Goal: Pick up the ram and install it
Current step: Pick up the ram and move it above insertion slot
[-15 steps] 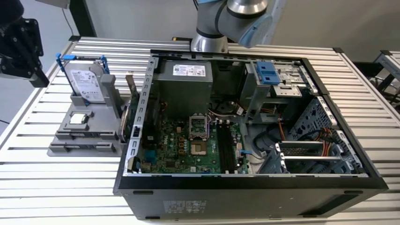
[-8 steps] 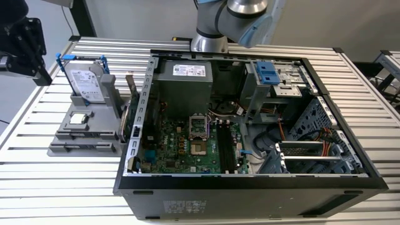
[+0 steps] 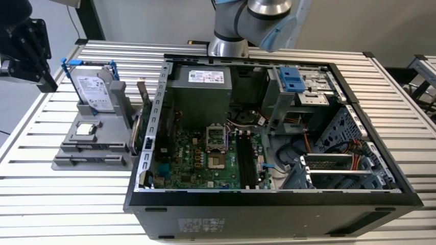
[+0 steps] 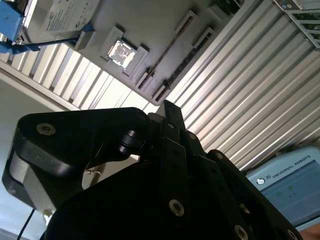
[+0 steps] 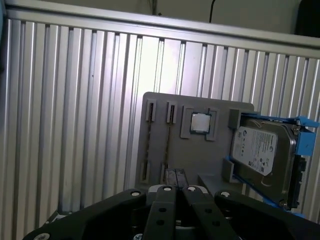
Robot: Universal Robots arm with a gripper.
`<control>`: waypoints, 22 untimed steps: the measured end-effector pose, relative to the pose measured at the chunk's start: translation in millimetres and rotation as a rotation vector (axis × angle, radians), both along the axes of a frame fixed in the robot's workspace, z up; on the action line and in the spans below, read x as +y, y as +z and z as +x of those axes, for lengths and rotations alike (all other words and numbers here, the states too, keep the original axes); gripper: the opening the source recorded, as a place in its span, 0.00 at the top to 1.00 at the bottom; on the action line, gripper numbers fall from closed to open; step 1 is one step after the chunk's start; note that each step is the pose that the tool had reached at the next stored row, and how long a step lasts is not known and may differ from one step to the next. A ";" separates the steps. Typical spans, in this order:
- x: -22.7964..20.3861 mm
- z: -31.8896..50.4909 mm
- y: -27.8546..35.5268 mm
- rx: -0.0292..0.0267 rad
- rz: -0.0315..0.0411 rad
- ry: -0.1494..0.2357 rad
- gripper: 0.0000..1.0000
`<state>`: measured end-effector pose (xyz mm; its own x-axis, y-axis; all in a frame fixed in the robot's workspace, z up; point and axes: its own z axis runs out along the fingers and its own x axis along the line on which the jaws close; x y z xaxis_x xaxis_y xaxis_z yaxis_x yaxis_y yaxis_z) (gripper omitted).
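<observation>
Gripper, clenched and empty, hangs over the ram, edge-up in the grey holder at nine o'clock of the computer case; an off-centre grasp could tip it.

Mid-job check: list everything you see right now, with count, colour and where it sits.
table: one, silver, slatted, under everything
computer case: one, black, open, on the table
motherboard: one, green, inside the case
power supply: one, grey, inside the case
holder: one, grey, on the table at the exterior view's left of the case
hard drive: one, silver in a blue frame, propped in the holder
processor chip: one, silver, in a holder recess
ram: two, dark, edge-on in the holder slots beside the processor chip
arm: one, silver and blue, behind the case
gripper: one, black, facing the holder
</observation>
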<state>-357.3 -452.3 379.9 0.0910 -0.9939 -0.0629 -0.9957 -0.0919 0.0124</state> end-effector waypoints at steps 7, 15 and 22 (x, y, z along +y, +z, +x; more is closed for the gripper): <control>0.2 0.0 -0.1 0.0000 0.0000 0.000 1.00; 0.5 0.0 -0.2 0.0000 0.0000 0.000 0.00; 0.7 0.0 -0.3 0.0000 0.0000 0.000 0.00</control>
<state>-357.3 -451.6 379.6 0.0909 -0.9939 -0.0630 -0.9957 -0.0919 0.0124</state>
